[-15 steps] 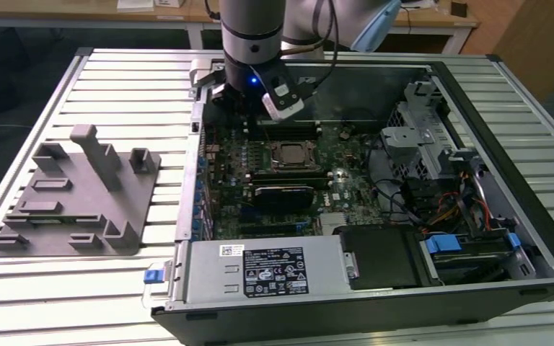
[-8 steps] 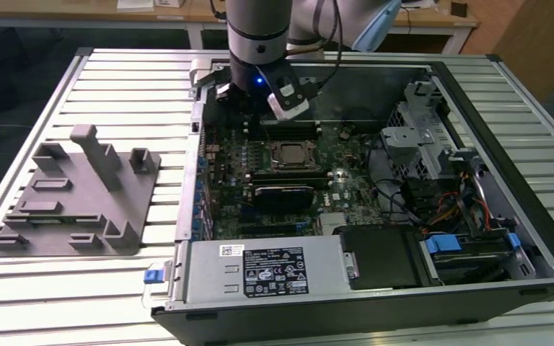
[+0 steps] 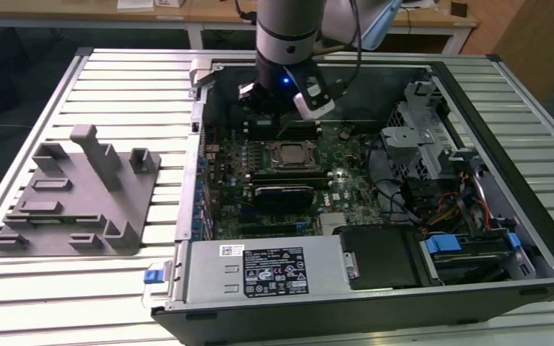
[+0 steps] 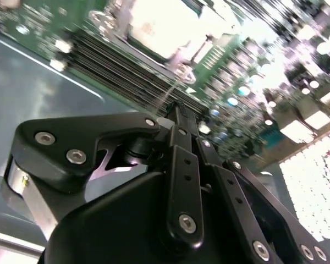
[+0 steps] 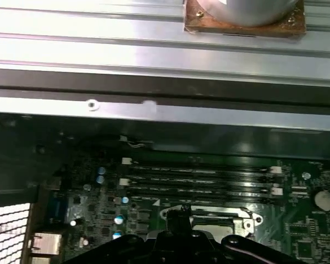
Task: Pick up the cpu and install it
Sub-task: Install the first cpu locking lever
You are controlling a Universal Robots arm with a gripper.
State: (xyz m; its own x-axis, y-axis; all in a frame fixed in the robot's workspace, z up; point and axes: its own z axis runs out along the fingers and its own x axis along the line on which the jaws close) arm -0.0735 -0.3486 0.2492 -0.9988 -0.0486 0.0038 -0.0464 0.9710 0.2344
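The cpu point(image 3: 291, 153) lies flat in its socket point(image 3: 291, 154) on the motherboard point(image 3: 354, 187), pale metal top facing up, with the socket's frame around it. In the second wrist view it shows as a bright square point(image 4: 157, 25) set in that frame. Just beside the socket, on its side toward the case's back wall, run the long dark memory slots point(image 3: 301, 130), parallel to the socket's edge.

The gripper point(image 3: 278, 126) hangs over those slots, above the board and apart from the cpu, not touching it. Its fingers point(image 4: 181, 159) are drawn together to a narrow tip with nothing seen between them. In the first wrist view the tip point(image 5: 179, 217) sits over the edge of the socket that faces the slots point(image 5: 198, 181). The arm point(image 3: 291, 29) comes down near-vertically from above the back of the case, wrist pointing straight down, a blue light lit on it.

All this sits inside an open computer case point(image 3: 469, 79) lying on its side on a ribbed metal table point(image 3: 113, 79). A power supply point(image 3: 257, 270) fills the case's near corner. On the exterior view's left, well apart from the case, a grey fixture point(image 3: 75, 202) with upright posts rests on the table.
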